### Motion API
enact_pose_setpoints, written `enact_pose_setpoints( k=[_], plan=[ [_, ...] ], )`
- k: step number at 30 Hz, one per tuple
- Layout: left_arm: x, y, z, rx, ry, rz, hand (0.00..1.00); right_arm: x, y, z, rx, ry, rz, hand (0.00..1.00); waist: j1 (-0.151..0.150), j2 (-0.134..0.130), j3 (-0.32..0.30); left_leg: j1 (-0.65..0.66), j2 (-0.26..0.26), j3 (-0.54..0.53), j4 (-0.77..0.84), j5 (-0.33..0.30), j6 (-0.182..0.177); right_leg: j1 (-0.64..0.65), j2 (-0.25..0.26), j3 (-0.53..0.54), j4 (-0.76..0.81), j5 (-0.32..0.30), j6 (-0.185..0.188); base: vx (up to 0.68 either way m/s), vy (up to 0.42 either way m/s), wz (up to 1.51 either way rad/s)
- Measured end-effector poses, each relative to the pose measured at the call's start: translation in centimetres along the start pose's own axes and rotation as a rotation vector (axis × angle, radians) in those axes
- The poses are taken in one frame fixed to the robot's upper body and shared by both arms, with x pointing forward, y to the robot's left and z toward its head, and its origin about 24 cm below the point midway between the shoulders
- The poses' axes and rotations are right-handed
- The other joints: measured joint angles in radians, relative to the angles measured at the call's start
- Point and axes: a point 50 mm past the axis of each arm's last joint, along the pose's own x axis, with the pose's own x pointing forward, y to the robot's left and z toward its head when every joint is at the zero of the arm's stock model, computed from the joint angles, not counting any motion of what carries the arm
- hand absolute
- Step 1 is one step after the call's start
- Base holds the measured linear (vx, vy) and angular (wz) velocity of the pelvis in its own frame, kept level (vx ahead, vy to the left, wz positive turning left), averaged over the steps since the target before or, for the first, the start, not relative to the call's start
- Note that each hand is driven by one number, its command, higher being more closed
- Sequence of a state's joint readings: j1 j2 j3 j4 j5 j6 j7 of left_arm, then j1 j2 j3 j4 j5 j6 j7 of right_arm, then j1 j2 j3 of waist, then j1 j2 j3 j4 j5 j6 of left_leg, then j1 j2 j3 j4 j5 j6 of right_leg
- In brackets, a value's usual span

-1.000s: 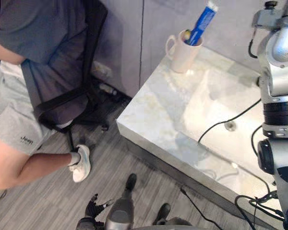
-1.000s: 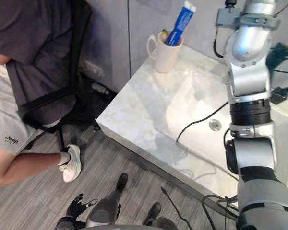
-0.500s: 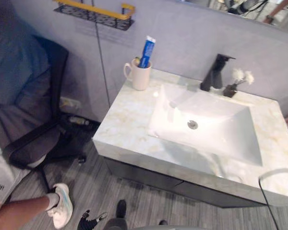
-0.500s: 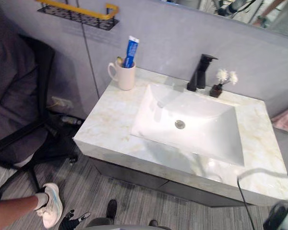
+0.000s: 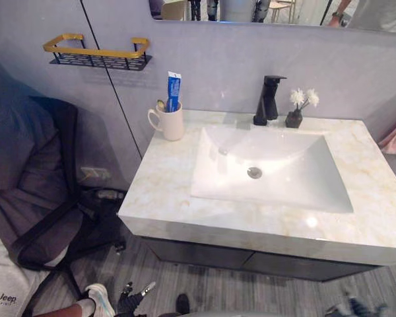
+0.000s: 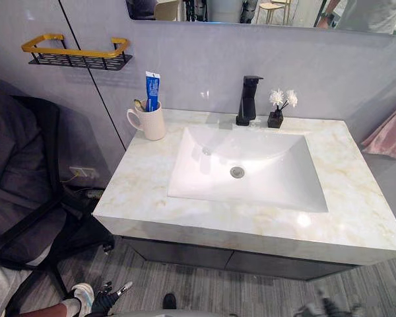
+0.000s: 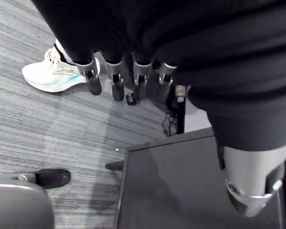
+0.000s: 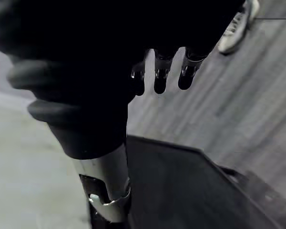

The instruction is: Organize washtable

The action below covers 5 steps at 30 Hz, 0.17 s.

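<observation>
Hanging left hand [image 7: 115,78]: mine, fingers straight and loose, pointing at the floor [image 7: 47,124], holding nothing.
Right hand [image 8: 160,78]: same pose, empty; blurred at the head view's bottom right.
Washtable [image 5: 165,191]: centre frame; mug [image 5: 172,123] with toothpaste tube [image 5: 173,89] upper left of the basin [image 5: 277,172].
Cut off: a person's shoe [image 7: 52,78] behind my left fingers.

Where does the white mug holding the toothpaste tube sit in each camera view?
Left eye view: white mug at the counter's back left corner, left of the sink.
Right eye view: mug in the same corner, further left in the picture.
Left wrist view: left hand hangs over the floor near a person's shoe.
Right wrist view: right hand hangs over the floor.
Shared landmark: black faucet behind the sink.
</observation>
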<state>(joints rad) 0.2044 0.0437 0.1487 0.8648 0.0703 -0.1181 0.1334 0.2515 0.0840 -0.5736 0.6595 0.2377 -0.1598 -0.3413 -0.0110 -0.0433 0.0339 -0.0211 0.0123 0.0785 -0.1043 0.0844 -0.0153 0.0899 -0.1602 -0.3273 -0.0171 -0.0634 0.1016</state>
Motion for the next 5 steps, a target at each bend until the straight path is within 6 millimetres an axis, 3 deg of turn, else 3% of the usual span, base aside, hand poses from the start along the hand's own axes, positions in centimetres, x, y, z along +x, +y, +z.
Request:
enact_pose_setpoints(
  k=[5],
  plan=[
    [0.2, -0.6, 0.7, 0.029, -0.024, -0.029, 0.0, -0.5, 0.5, -2.7, -0.057, 0.117, 0.113, 0.0, 0.0, -0.019, 0.02, 0.034, -0.016, 0.002, 0.0, -0.014, -0.001, 0.035, -0.015, -0.001, -0.002, -0.011, 0.017, 0.09, -0.002, 0.0]
  ],
)
